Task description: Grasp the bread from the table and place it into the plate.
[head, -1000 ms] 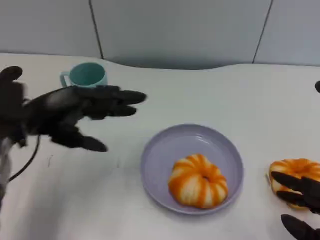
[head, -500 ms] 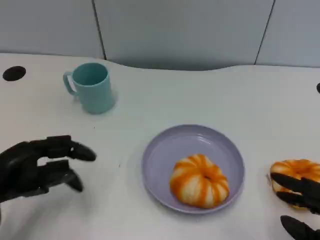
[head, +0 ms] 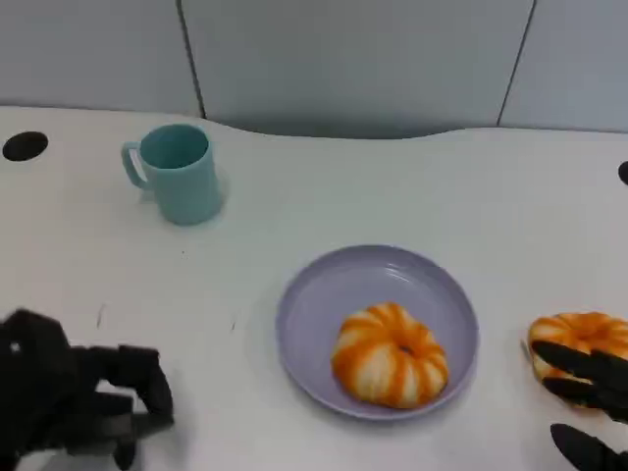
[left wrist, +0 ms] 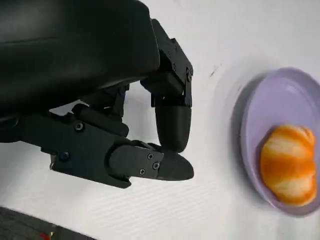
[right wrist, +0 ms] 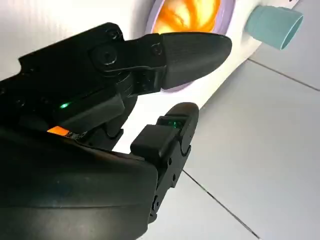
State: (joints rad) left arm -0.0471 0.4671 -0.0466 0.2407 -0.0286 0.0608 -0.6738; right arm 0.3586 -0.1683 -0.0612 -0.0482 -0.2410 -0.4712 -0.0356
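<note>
One orange-striped bread [head: 390, 355] lay in the lilac plate [head: 324, 294] at the frame's center; a second bread [head: 574, 339] sat on the white counter [head: 324, 196] at right, under the right hand [head: 589, 402], whose fingers were spread. The left hand [head: 74, 407], lower left, was curled, empty. A teal mug [head: 177, 175] stood upper left.

Bread [head: 390, 355] in plate [head: 314, 294], mug [head: 178, 173] behind-left

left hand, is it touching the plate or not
Apart. The head view shows bare table between the left hand and the plate.
</note>
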